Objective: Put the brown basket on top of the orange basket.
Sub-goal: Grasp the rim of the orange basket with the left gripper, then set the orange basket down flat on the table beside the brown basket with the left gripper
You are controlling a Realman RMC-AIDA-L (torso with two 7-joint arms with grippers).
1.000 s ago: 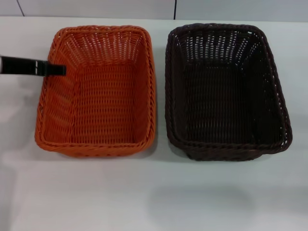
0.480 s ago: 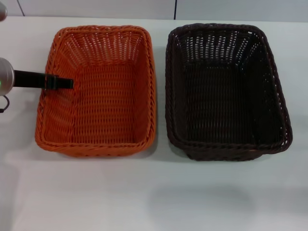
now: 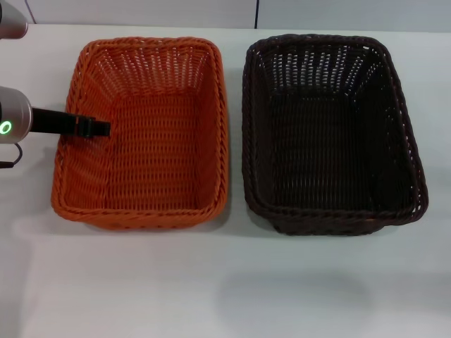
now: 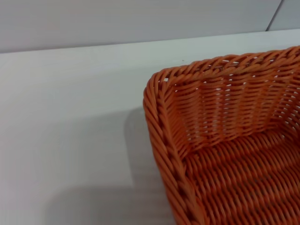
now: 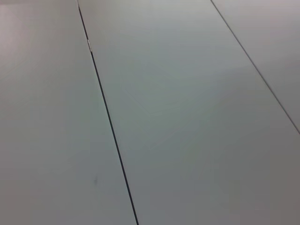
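Note:
The orange basket sits on the white table at the left, and the brown basket sits beside it at the right, a small gap between them. Both are empty and upright. My left gripper reaches in from the left edge, its black tip over the orange basket's left rim and inside wall. The left wrist view shows a corner of the orange basket close up. My right gripper is out of view.
The table's far edge meets a grey wall behind the baskets. Bare table top lies in front of both baskets. The right wrist view shows only grey panels.
My left arm has come further in from the left and a little nearer, and its tip now reaches past the orange basket's left rim. The baskets have not moved.

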